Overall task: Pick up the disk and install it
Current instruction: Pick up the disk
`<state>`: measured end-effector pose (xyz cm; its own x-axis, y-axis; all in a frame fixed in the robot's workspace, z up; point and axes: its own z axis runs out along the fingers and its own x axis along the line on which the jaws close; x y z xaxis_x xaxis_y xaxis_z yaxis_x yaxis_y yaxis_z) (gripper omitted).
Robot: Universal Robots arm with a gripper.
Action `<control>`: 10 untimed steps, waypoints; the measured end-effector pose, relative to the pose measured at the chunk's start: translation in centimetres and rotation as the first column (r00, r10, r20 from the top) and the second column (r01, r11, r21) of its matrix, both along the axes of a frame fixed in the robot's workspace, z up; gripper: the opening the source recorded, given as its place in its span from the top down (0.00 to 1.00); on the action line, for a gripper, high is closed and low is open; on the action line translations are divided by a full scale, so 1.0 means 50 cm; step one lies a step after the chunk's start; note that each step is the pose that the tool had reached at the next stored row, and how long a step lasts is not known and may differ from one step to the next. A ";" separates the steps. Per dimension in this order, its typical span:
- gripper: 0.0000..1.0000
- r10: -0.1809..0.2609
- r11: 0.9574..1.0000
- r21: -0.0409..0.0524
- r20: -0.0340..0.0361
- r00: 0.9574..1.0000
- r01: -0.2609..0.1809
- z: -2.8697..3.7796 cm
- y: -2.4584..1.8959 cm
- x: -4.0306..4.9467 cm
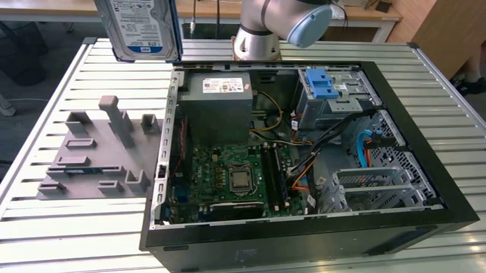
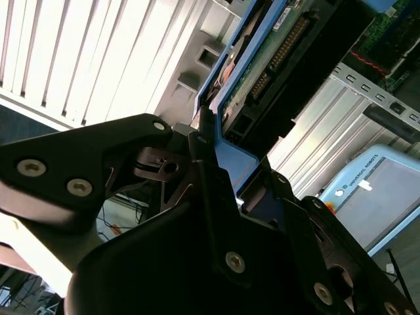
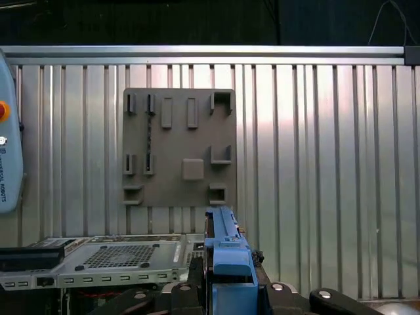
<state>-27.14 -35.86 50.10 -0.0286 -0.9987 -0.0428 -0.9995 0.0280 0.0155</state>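
The disk, a silver-grey hard drive with a white-and-blue label and blue side rails, hangs upright in the air above the far left corner of the table, over the grey fixture plate. In the second wrist view my gripper is shut on the disk, whose green circuit-board side and blue rail show between the black fingers. In the first wrist view the disk appears edge-on, clamped in my gripper, high above the fixture plate.
An open computer case lies on the slatted metal table, with a grey power-supply box, a motherboard and a blue latch bracket on the drive cage. The arm's base stands behind the case.
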 end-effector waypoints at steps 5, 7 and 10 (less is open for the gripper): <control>0.64 0.000 1.000 0.000 0.000 1.000 0.000 0.000 -0.0082 0.016; 0.64 0.000 1.000 0.000 0.000 1.000 0.000 0.000 -0.0115 0.023; 0.64 0.000 1.000 0.000 0.000 1.000 0.000 0.000 -0.0166 0.033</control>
<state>-25.47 -36.69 50.11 -0.0286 -0.9987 -0.0428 -0.9995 0.0280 0.0156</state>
